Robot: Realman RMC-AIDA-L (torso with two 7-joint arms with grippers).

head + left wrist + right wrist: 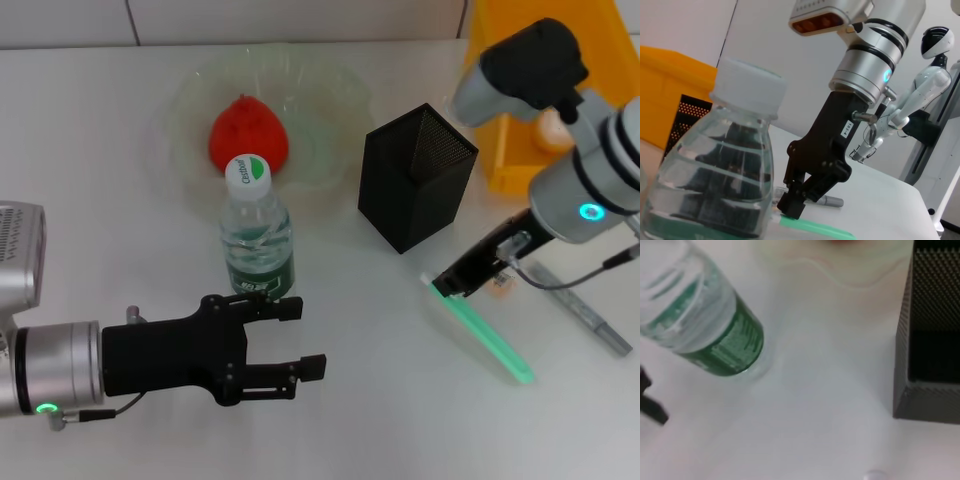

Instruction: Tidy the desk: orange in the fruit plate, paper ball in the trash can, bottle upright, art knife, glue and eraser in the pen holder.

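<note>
Here your right claw (447, 285) clenches the light, stiff green knife (482, 330) near its end; left claw (285, 340) released.

The desk (120, 230) is smooth, matt white. The fruit plate (190, 100) at about 11 o'clock looks like translucent pale-green glass, glossy with a ruffled rim, and the orange (245, 130) in it has rough, pitted skin. The bottle (257, 245) is clear, shiny ribbed plastic with a smooth white cap. The pen holder (415, 175) is matt black metal mesh. The trash can (515, 150) at 1 o'clock is glossy yellow plastic. Both tools, left (290, 340) and right (450, 290), are matt black on brushed silver arms.
</note>
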